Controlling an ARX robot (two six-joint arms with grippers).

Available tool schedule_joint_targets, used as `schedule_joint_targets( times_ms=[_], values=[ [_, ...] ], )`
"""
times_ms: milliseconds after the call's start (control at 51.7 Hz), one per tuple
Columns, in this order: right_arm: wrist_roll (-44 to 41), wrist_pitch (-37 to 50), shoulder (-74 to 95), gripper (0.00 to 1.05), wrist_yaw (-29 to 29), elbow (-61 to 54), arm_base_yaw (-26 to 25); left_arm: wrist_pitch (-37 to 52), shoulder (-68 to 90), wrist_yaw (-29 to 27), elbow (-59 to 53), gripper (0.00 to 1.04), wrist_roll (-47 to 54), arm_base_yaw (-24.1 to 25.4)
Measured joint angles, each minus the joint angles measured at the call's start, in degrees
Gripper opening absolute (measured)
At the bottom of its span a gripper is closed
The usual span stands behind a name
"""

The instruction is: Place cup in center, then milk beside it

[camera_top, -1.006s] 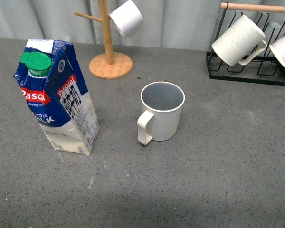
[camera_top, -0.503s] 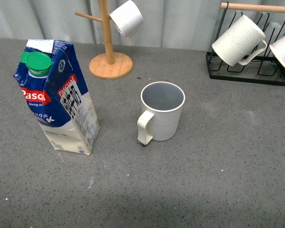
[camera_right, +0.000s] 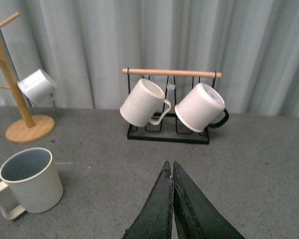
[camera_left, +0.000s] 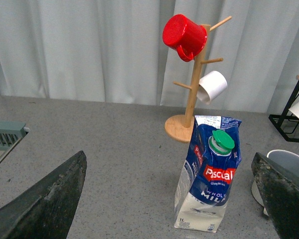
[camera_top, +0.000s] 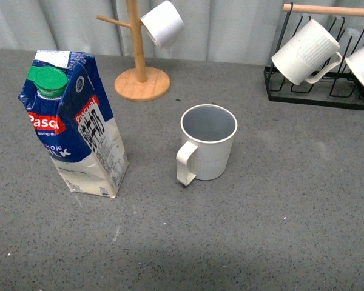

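The cup [camera_top: 208,142], a cream ribbed mug with a grey-blue inside, stands upright in the middle of the grey table, handle toward my near left. It also shows in the right wrist view [camera_right: 29,181] and, partly, in the left wrist view [camera_left: 289,164]. The milk [camera_top: 73,121], a blue-and-white carton with a green cap, stands upright to the cup's left, a gap between them; it also shows in the left wrist view [camera_left: 208,174]. My left gripper [camera_left: 172,199] is open and empty, back from the carton. My right gripper [camera_right: 171,169] is shut and empty, right of the cup. Neither arm shows in the front view.
A wooden mug tree [camera_top: 139,66] with a small white cup [camera_top: 162,23] stands behind; a red cup [camera_left: 183,36] hangs on it. A black rack [camera_top: 318,91] at the back right holds a whiter ribbed mug [camera_top: 304,51] and another mug [camera_right: 200,107]. A grey tray edge [camera_left: 5,134] lies far left.
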Motion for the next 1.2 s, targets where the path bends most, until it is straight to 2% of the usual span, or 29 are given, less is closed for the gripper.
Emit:
schedule_joint_targets(
  times_ms=[232,348,522,677,774,813,851,909,1083,1200],
  values=[
    [-0.04,-0.72,-2.23,0.02,-0.02,0.00,0.00,0.00,0.00,0.07,0.00,0.98,0.00,0.00],
    [-0.02,-0.72,-2.27,0.21,-0.02,0.00,0.00,0.00,-0.02,0.07,0.00,0.98,0.00,0.00],
    [-0.02,-0.72,-2.27,0.64,-0.02,0.00,0.00,0.00,-0.02,0.07,0.00,0.98,0.00,0.00],
    [0.04,-0.72,-2.27,0.97,-0.02,0.00,0.00,0.00,-0.02,0.07,0.00,0.98,0.00,0.00],
    [0.02,-0.72,-2.27,0.95,0.00,0.00,0.00,-0.07,0.02,-0.11,0.02,0.98,0.00,0.00],
    [0.02,-0.72,-2.27,0.95,-0.02,0.00,0.00,-3.80,1.29,-4.37,0.90,0.98,0.13,-1.27],
    [0.00,-0.72,-2.27,0.95,-0.02,0.00,0.00,-6.40,2.80,-6.36,1.33,0.98,0.11,-2.01],
    [0.00,-0.72,-2.29,0.95,0.00,0.00,0.00,-6.69,4.55,-5.46,1.33,0.98,-0.24,-1.95],
    [0.02,-0.72,-2.32,0.95,-0.02,0.00,-0.02,1.18,13.92,-2.03,2.10,0.98,-3.23,-0.90],
    [0.02,-0.72,-2.32,0.95,-0.02,0.00,-0.02,10.05,25.00,1.25,2.16,0.98,-4.33,-2.86]
  ],
)
